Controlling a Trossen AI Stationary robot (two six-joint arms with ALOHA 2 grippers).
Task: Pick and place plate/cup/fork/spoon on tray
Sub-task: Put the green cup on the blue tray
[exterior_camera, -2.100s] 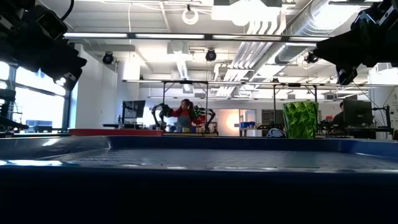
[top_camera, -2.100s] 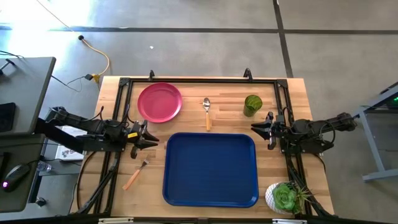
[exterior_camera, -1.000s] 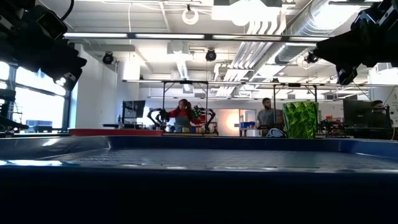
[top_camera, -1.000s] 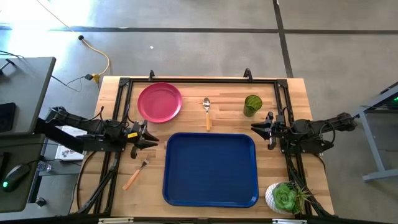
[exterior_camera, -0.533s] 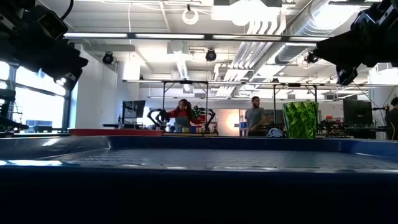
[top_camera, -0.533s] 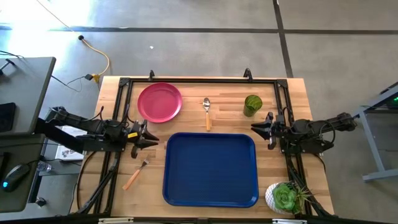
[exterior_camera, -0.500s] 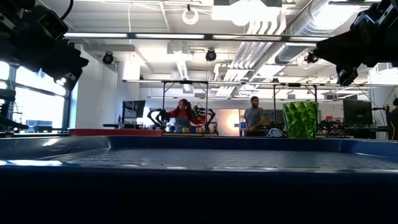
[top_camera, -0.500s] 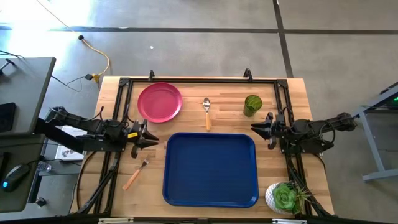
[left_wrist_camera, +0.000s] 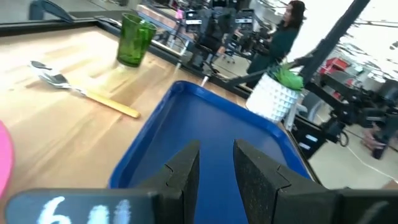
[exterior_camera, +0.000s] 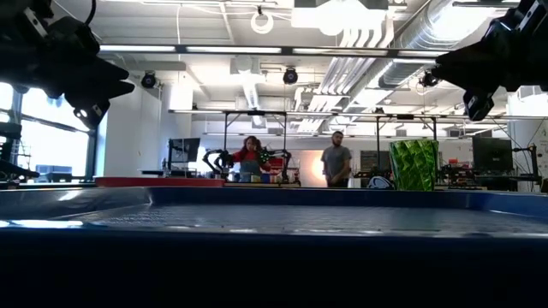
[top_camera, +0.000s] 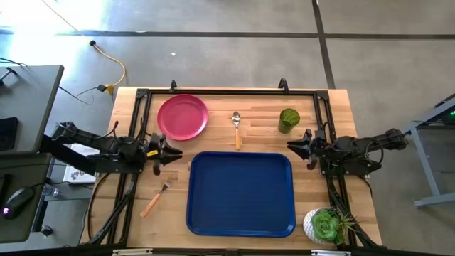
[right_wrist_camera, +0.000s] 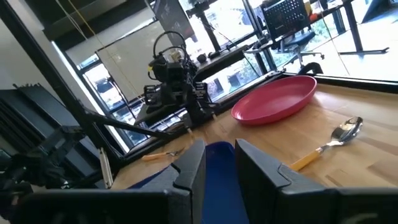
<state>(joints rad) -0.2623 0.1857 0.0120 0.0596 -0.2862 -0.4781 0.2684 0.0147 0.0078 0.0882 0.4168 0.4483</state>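
The pink-red plate point(top_camera: 183, 117), the spoon point(top_camera: 237, 130) and the green cup point(top_camera: 288, 119) sit along the table's far side. Nearer, in the middle, lies the dark blue tray point(top_camera: 241, 193). The fork point(top_camera: 154, 200) lies left of the tray. My left gripper point(top_camera: 170, 153) hovers level near the tray's far left corner. In its wrist view, my left gripper point(left_wrist_camera: 216, 149) is open over the tray with a narrow gap and nothing in it. My right gripper point(top_camera: 293, 146) hovers near the tray's far right corner. Its own view shows my right gripper point(right_wrist_camera: 219, 146) open too and holding nothing.
A succulent in a white pot point(top_camera: 327, 226) stands at the table's near right corner. A black frame point(top_camera: 227, 91) runs along the table's edges. A person point(exterior_camera: 336, 164) stands in the room beyond the table.
My left gripper has swung its fingers slightly toward the table's far side, still part open. The tableware and tray have not moved. A person in the room behind has walked toward the left.
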